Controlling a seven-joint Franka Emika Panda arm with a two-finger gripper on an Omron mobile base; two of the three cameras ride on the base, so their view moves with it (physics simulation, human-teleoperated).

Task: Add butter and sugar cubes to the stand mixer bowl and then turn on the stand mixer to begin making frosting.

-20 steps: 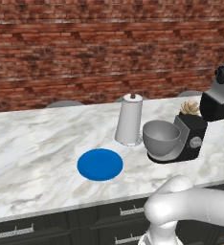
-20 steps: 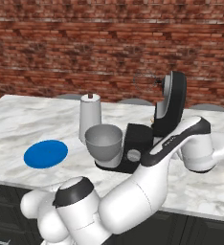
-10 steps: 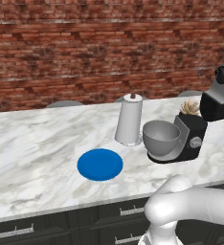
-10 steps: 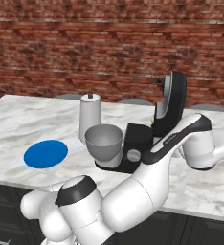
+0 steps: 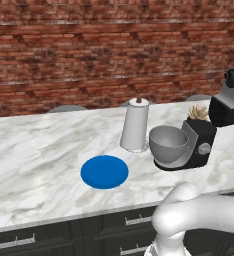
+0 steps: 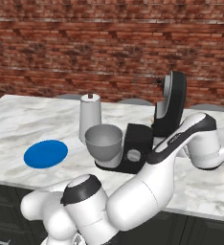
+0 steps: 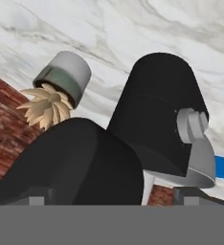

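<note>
The black stand mixer [image 5: 199, 143] stands on the marble counter with its head [image 5: 229, 99] tilted up. Its grey metal bowl [image 5: 168, 144] sits in front, open and seemingly empty. From the right base view the bowl [image 6: 103, 141] is left of the mixer base [image 6: 136, 148], and my arm reaches past the mixer to the right. In the hand view my gripper [image 7: 111, 198] is open close behind the mixer head [image 7: 71, 162], looking at the mixer body [image 7: 154, 119], its silver knob [image 7: 193, 125] and the bowl rim [image 7: 203, 167]. Butter and sugar cubes are out of view.
A blue round plate [image 5: 104, 171] lies bare left of the bowl. A tall white roll [image 5: 135, 125] stands behind it. A small plant in a grey pot [image 7: 61, 79] sits behind the mixer. A brick wall [image 5: 89, 55] backs the counter, with dark drawers [image 5: 49, 237] below.
The arm's lower links have shifted slightly. The mixer, bowl, plate and roll stay where they were.
</note>
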